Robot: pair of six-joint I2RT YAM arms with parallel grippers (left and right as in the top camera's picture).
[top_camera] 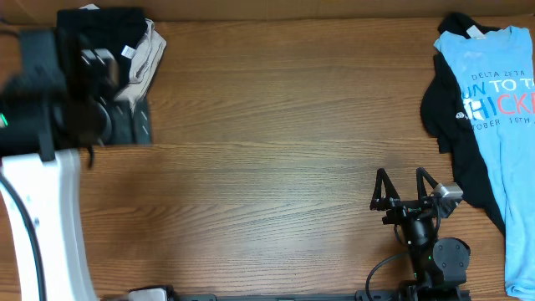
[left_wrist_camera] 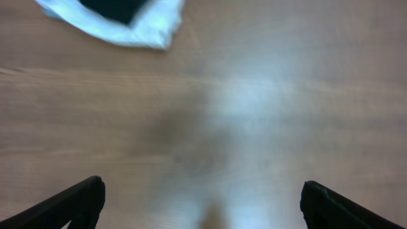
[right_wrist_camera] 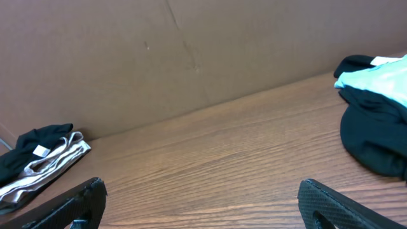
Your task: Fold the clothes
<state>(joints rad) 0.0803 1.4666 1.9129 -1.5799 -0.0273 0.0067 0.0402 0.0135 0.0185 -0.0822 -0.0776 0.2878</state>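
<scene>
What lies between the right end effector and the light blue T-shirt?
The overhead view shows bare table, then a black garment lying partly under the light blue T-shirt.

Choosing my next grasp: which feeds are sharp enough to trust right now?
Left wrist: soft throughout, with pale glare on the table. Overhead: the left arm is smeared, the blue T-shirt crisp. Right wrist: sharp and evenly lit.
</scene>
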